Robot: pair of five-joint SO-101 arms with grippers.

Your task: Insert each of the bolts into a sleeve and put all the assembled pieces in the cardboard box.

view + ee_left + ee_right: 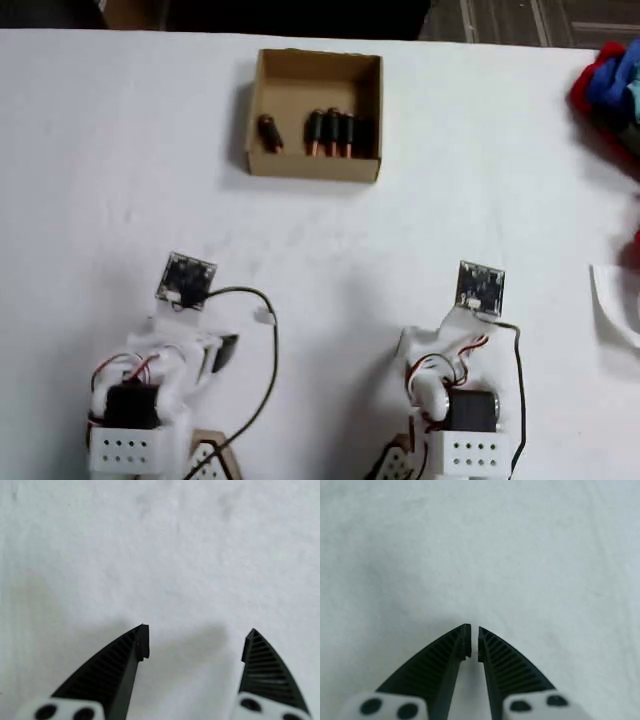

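Covering: a white cloth [120, 150] is spread over the whole table, lightly creased, and is seen close beneath both wrist cameras.
Cardboard box [262, 110]: it is set toward the far edge of the table, near the middle. It is open at the top and well apart from both arms.
Assembled pieces: one dark piece [268, 133] is laid tilted at the box's left side. Toward the right side, three pieces [332, 133] with copper-coloured ends are lined up side by side. Whether another lies in the shadow by the right wall cannot be told.
Left gripper [195, 640]: the fingers are held wide apart over bare cloth.
Right gripper [474, 642]: the fingers are brought together tip to tip, with a thin slit left between them.
Arms: one arm [150, 400] and another arm [455, 420] are folded back at the near edge, side by side. A black cable [268, 370] is looped on the cloth between them.
Right edge: red and blue fabric [605, 85] and a white curved object [612, 310] are cut off by the frame.
Room: dark floor [300, 15] is seen beyond the far table edge.
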